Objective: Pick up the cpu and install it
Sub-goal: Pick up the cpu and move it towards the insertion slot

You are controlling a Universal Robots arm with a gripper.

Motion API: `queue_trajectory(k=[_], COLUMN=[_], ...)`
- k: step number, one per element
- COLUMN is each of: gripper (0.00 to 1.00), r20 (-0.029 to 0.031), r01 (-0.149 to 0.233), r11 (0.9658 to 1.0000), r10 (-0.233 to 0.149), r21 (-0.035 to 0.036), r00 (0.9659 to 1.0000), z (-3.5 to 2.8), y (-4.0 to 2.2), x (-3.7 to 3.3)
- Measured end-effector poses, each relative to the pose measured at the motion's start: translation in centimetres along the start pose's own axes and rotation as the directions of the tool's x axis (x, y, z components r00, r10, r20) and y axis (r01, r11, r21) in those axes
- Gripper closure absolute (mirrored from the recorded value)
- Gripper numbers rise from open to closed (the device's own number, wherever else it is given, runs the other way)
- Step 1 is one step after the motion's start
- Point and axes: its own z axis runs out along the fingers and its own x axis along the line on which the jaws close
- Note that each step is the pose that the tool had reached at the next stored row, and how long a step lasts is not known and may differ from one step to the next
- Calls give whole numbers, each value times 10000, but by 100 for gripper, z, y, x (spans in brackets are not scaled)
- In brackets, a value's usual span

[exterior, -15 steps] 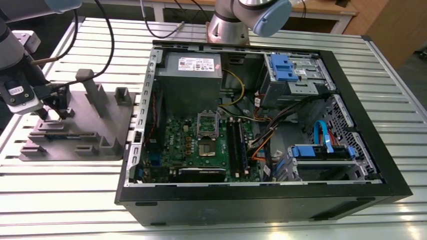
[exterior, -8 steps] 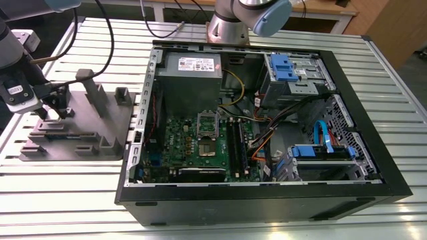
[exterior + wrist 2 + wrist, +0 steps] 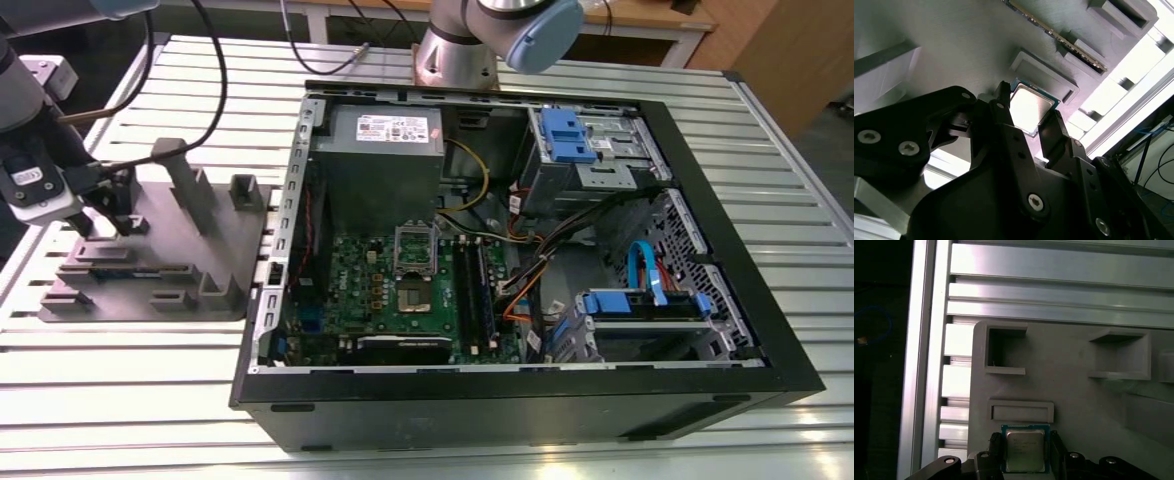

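The cpu, a flat square chip with a shiny silver top, sits between my gripper's two black fingers over the grey moulded tray. In both wrist views the fingers touch its two opposite edges, so the gripper is shut on the cpu. In the exterior view the gripper stands low over the tray at the exterior view's left, well away from the open computer case. The motherboard's cpu socket lies in the case with its frame raised.
The tray has upright posts and several recesses around my fingers. A slatted aluminium table carries the tray and the case. Cables, blue drive bays and memory slots crowd the case near the socket.
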Motion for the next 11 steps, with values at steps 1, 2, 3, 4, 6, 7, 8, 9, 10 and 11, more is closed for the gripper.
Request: queue_trajectory(k=[1, 2, 3, 4, 6, 7, 8, 9, 10, 11], gripper=[53, 53, 53, 53, 53, 53, 53, 53, 53, 53], r20=[1, 1, 0, 0, -1, -1, 1, 0, 0, 0], r01=[0, 0, 0, 0, 0, 0, 0, 0, 0, 0], r11=[10000, 10000, 10000, 10000, 10000, 10000, 10000, 10000, 10000, 10000], r10=[0, 0, 0, 0, 0, 0, 0, 0, 0, 0], r21=[0, -1, 0, 0, 1, 1, 0, 0, 0, 0], r00=[10000, 10000, 10000, 10000, 10000, 10000, 10000, 10000, 10000, 10000], z=[-4, -8, -11, -15, -23, -27, -30, -34, -37, -40], y=[0, 0, 0, 0, 1, 1, 1, 1, 1, 1], x=[0, 0, 0, 0, 0, 0, 0, 0, -1, 0])
